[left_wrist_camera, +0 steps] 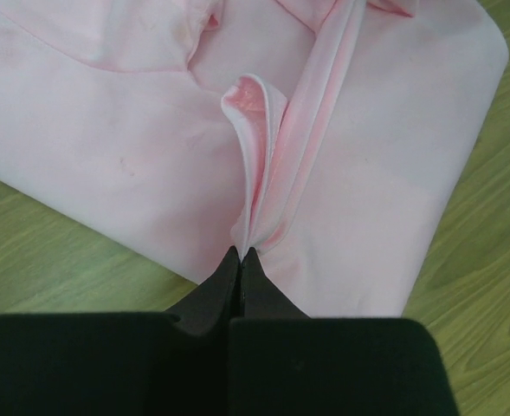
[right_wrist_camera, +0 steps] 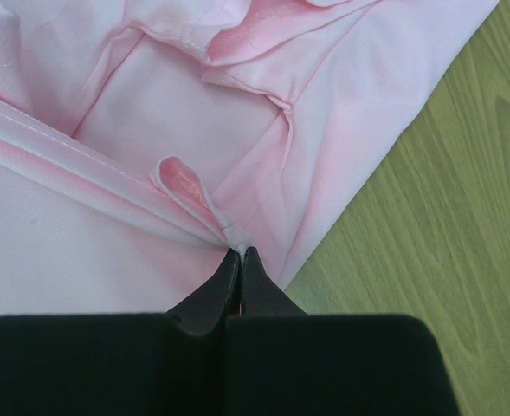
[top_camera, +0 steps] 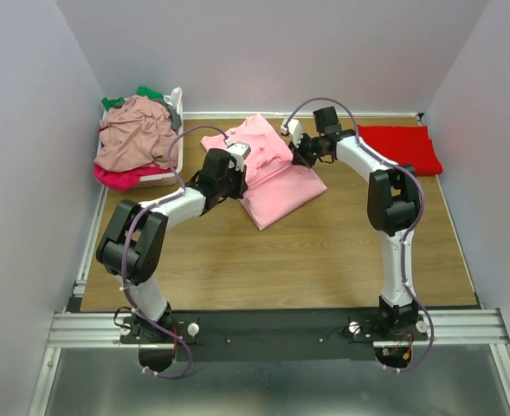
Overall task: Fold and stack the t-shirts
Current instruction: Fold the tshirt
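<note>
- Pink t-shirt lies half folded in the middle of the table, between the two arms.
- Left gripper is pressed together, pinching a thin fold of the pink cloth.
- Right gripper is pressed together too, pinching a hem edge.
- It looks soft, light and floppy, so it will sag and bunch up. Edges and corners look like the best spots to hold.
- Red t-shirt lies folded at the far right.

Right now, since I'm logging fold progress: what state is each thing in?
light pink t-shirt: partly folded, pinched at two edges.
left hand: shut on the light pink t-shirt.
right hand: shut on the light pink t-shirt.
red t-shirt: folded, lying flat.
white basket: heaped with unfolded shirts.
</note>
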Controlling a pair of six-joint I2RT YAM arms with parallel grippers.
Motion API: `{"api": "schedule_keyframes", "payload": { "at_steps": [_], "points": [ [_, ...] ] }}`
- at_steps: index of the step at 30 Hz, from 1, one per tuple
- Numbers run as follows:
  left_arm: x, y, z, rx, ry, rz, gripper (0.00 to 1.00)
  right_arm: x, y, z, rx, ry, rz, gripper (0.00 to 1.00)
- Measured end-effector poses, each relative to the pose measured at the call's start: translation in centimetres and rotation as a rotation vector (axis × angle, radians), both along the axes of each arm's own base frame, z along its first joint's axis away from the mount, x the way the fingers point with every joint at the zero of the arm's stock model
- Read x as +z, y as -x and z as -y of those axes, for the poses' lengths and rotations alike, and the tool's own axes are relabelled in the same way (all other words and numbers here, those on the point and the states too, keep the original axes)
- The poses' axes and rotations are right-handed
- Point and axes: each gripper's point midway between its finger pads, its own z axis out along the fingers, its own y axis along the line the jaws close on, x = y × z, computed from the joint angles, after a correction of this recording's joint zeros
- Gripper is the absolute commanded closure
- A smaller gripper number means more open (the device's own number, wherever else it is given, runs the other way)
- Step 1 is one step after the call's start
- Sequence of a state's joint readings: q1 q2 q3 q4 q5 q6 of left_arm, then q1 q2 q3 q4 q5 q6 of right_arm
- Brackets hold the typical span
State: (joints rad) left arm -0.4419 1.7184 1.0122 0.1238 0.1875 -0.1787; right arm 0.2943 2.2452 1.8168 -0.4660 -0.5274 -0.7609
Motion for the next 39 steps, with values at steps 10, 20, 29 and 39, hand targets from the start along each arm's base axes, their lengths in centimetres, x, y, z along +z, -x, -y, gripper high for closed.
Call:
{"api": "schedule_keyframes", "payload": {
  "at_steps": [10, 20, 29, 39],
  "points": [
    [-0.7, -1.3, -0.8, 0.028, -0.005, -0.012, 1.0, 1.4, -1.4, -0.6, -0.038, -0.038, 0.01, 1.0],
    [-0.2, -0.7, -0.2, -0.022, 0.021, -0.015, 1.0, 0.8, 2.2, 0.7, -0.009, 0.003, -0.011, 1.0],
    [2.2, 5.8, 2.9, -0.181, 0.108, -0.025, 1.0, 4.4, 9.6, 3.4, 0.017, 0.034, 0.033, 1.0],
    [1.6, 18.2, 8.5, -0.397, 0.18, -0.138, 1.0, 4.3, 20.4, 7.4, 0.055, 0.097, 0.053, 0.99]
  ]
}}
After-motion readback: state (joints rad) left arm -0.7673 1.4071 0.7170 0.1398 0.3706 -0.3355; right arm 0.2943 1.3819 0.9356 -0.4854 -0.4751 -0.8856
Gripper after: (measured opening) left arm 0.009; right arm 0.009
